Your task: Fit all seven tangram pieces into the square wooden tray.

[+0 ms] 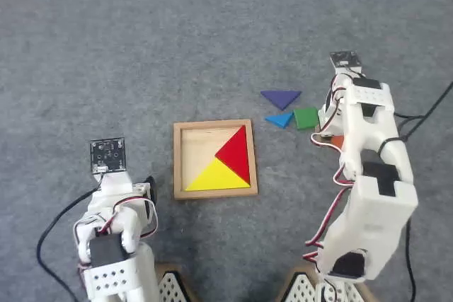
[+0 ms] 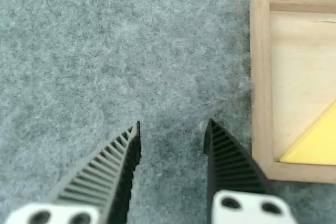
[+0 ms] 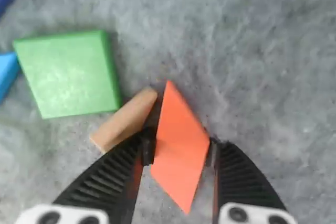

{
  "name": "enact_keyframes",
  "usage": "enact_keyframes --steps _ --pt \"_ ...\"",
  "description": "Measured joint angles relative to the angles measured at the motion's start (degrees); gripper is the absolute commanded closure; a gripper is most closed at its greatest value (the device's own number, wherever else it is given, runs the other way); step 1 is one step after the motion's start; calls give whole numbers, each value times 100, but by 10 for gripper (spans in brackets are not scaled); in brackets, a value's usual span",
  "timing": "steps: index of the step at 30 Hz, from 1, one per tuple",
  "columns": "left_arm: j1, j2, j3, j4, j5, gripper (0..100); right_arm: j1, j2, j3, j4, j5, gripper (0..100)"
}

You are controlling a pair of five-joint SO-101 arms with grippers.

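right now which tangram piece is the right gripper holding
The orange piece, pinched in the right gripper; the green square lies loose beside it.

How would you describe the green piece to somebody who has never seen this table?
Start at the wooden tray in the middle of the grey mat. Right of it sits the green piece, beside a small blue triangle; it is the only square one there.

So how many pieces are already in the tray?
2: the red triangle on the right of the tray, the yellow triangle along its near edge. None seems hidden.
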Motion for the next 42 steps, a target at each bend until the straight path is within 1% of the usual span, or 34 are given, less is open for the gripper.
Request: enact_keyframes --steps 2,4,8,12,16,20,24,28,31,36,41,42 --pt "0 0 0 0 0 814 9 26 -62 97 0 954" --pt "0 0 0 0 0 814 35 35 -114 132 0 987" --pt "0 0 0 0 0 814 35 -105 -123 149 0 990" --pt "0 0 0 0 0 814 -237 -615 -114 448 9 990" --pt "0 0 0 0 0 814 -1046 -1363 -114 730 9 991" --pt "0 0 0 0 0 814 -2180 -2180 44 782 9 991" --pt "0 0 0 0 0 814 -3244 -3051 782 281 9 991" --pt "0 0 0 0 0 814 -3807 -3824 1670 -431 9 991" --pt "0 0 0 0 0 814 -4044 -4070 2022 -659 167 991" --pt "0 0 0 0 0 814 -4202 -4079 2066 -712 448 991" --pt "0 0 0 0 0 814 -4237 -3807 2048 -747 457 991" --pt "0 0 0 0 0 814 -4229 -3640 1969 -747 343 991"
